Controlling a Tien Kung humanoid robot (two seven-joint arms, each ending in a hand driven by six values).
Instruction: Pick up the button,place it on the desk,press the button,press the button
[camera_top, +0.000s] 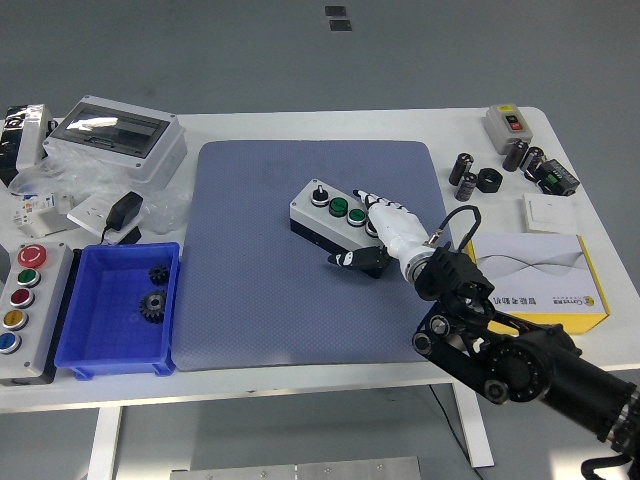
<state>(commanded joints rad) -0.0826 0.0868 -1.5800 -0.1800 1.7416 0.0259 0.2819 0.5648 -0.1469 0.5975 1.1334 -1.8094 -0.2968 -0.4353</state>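
Grey button box (330, 216) with black base, two green buttons, lying angled on blue mat (260, 290)

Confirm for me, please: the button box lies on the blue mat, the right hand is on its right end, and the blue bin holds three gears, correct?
Not quite. The head view shows two gears in the blue bin, not three. The rest holds: the button box lies on the blue mat, and the right hand is on its right end.
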